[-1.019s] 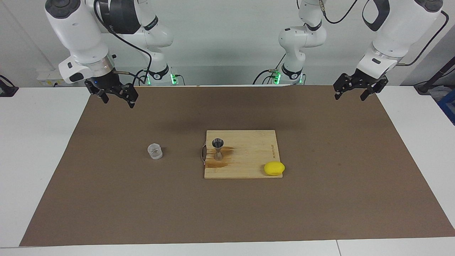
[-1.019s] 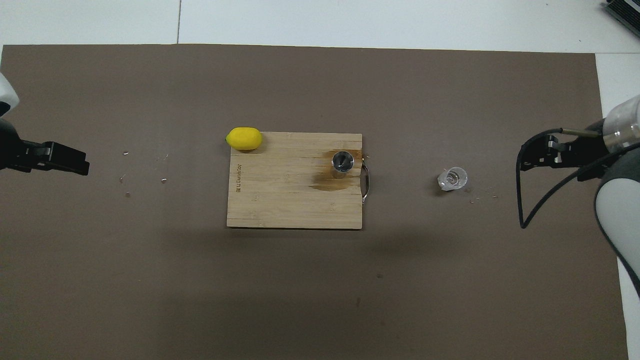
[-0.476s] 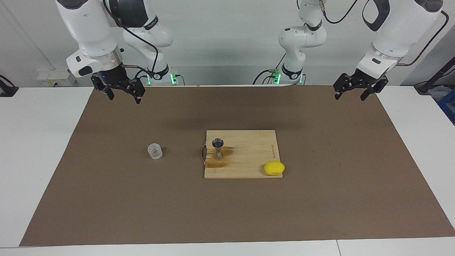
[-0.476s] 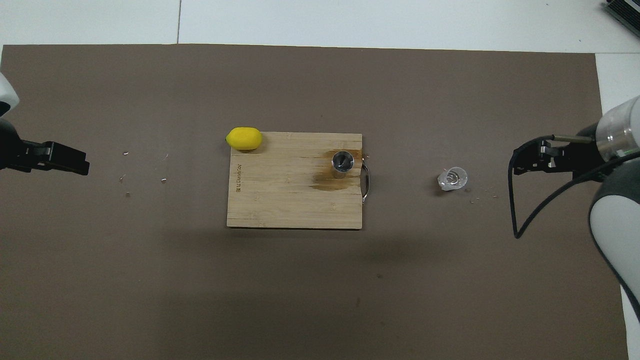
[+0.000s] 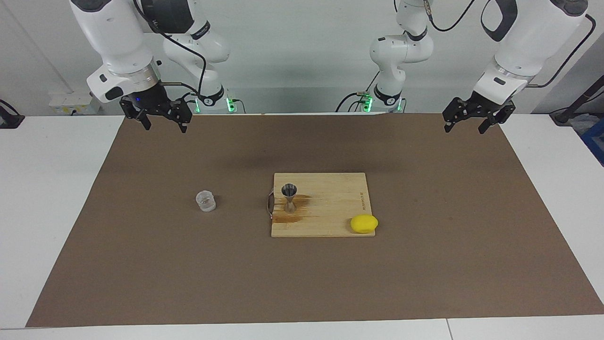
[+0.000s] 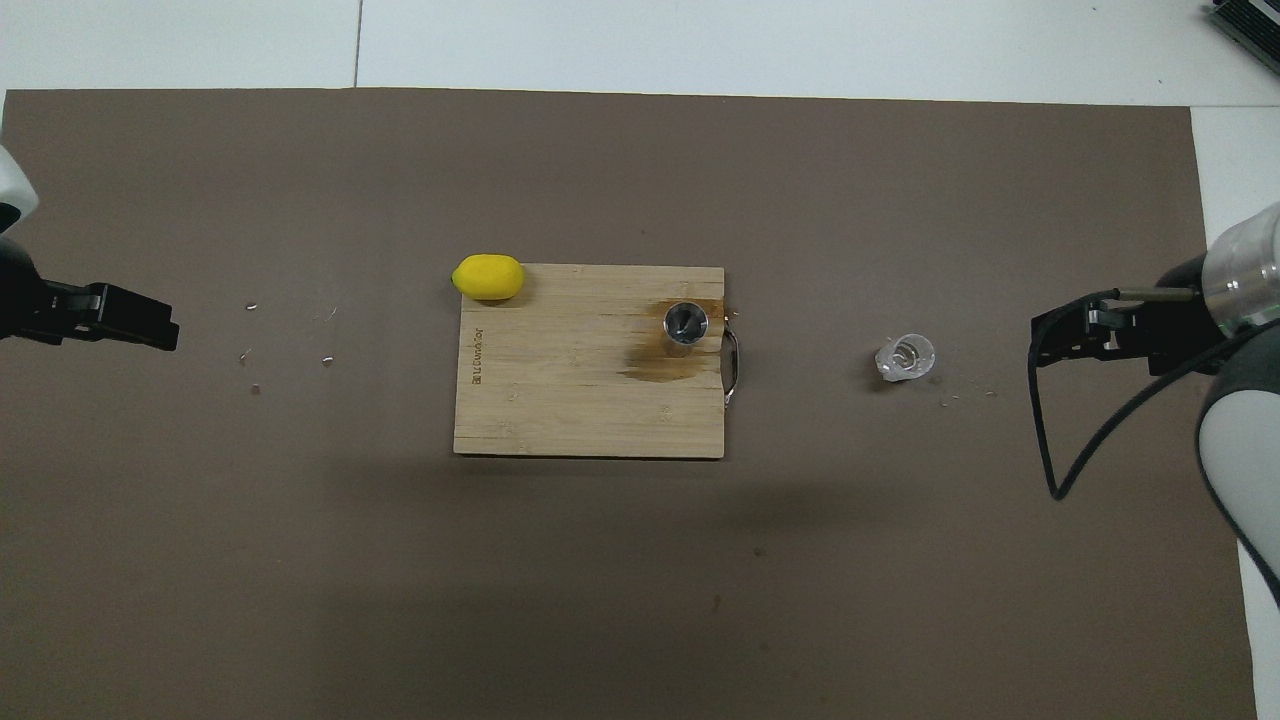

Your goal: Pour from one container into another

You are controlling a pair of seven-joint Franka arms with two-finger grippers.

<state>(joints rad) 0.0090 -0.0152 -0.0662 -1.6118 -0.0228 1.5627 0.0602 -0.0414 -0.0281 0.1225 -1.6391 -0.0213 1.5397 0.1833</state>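
The small clear cup stands upright on the brown mat, toward the right arm's end of the table. The steel hourglass jigger stands on the wooden cutting board, at the board's handle end, with a brown wet stain beside it. My right gripper hangs open and empty over the mat's edge by the robots, well apart from the cup. Over the middle of the mat's side at the left arm's end, my left gripper waits, open and empty.
A yellow lemon lies at the board's corner, farther from the robots than the jigger. A metal handle sticks out of the board toward the cup. Small crumbs dot the mat.
The right gripper has risen a little and shifted toward the table's middle, staying open. The left arm, cup, jigger and lemon have not moved.
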